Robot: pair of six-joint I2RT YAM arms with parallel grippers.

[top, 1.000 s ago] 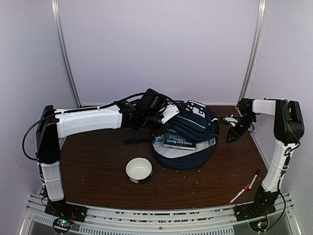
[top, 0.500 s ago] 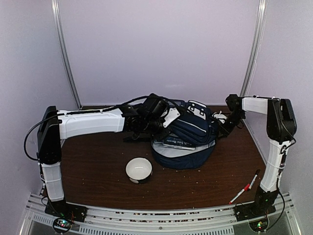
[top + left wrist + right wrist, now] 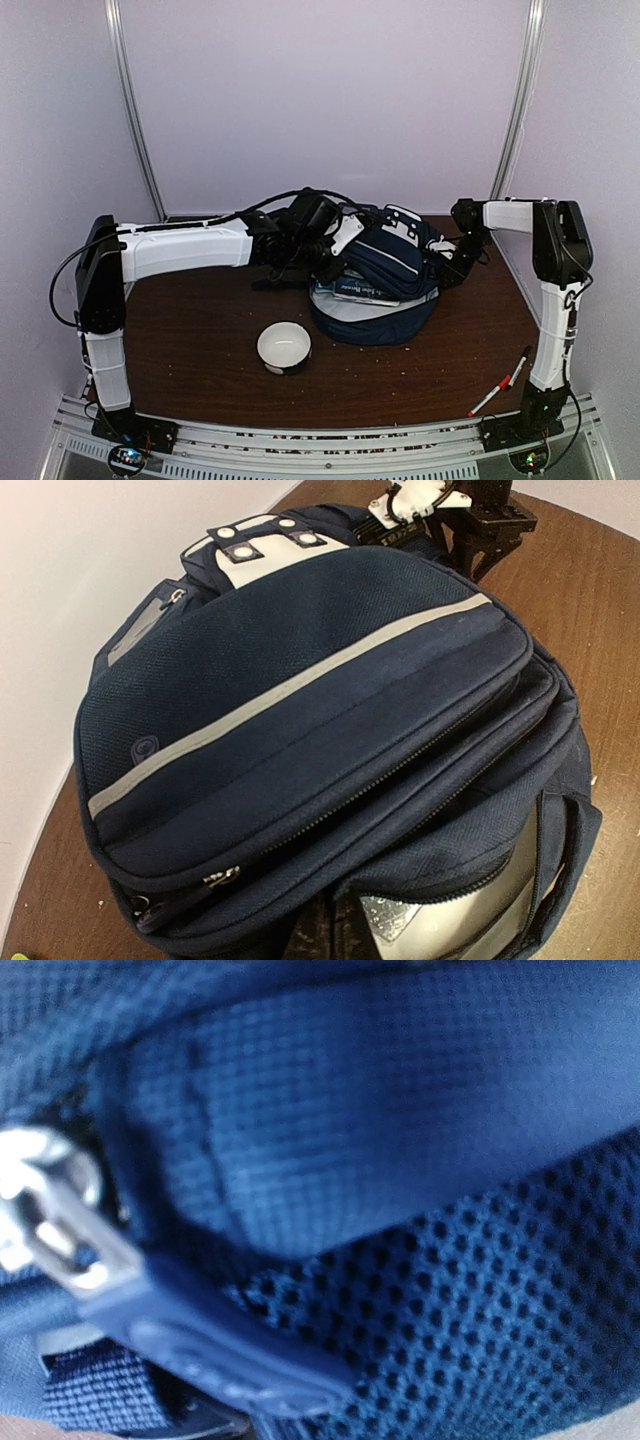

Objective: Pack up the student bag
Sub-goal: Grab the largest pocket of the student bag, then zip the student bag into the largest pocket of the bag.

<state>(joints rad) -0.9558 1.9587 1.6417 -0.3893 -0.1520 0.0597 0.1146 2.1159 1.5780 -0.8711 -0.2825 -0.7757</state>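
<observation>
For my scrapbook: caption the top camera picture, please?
Left arm and right arm flank a blue backpack near a white bowl.

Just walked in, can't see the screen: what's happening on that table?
Two robot arms are packing the student bag. The left fingers pinch its top flap over a book inside. The right fingers are at the bag's right side, by a zipper pull. A white bowl and two markers lie outside.

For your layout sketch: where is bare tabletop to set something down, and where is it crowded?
Bare: the table left of the bowl, and the strip between bowl and markers. Crowded: the back, where left gripper and right gripper flank the student bag.
</observation>
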